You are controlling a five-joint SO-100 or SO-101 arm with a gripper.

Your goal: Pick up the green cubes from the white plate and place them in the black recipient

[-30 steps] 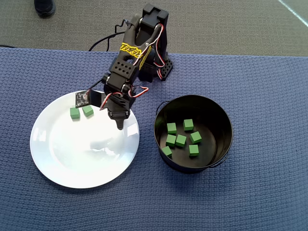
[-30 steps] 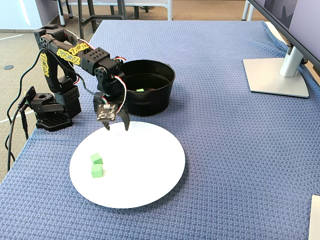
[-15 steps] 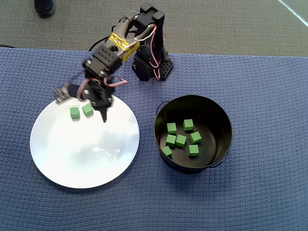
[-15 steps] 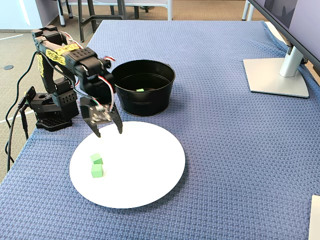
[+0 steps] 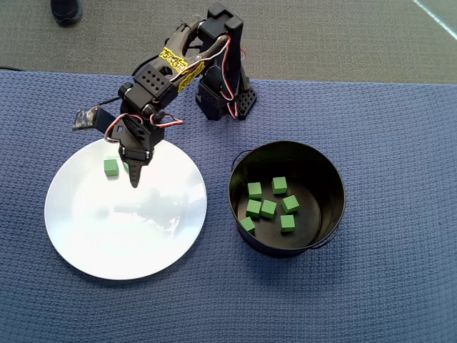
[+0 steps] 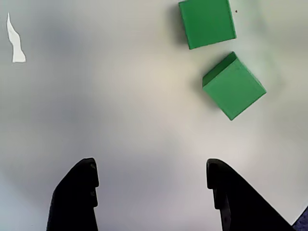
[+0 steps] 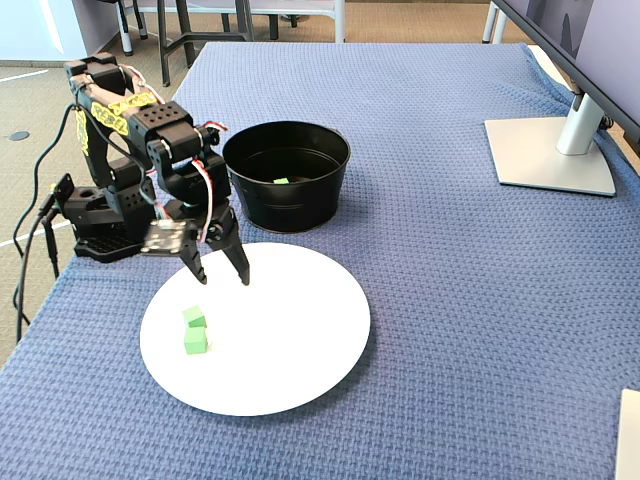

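Note:
Two green cubes lie side by side on the white plate, near its left rim in the fixed view. In the wrist view both cubes sit ahead and to the right of my gripper, which is open and empty above bare plate. From overhead, my gripper hovers just right of one cube and partly covers the other. The black recipient stands right of the plate and holds several green cubes.
The arm's base sits at the back edge of the blue woven cloth, with cables trailing off the table. A monitor stand is at the far right in the fixed view.
The arm has swung across the plate, leftward in the overhead view, from near the plate's right rim to beside the two cubes. The gripper stayed open and empty.

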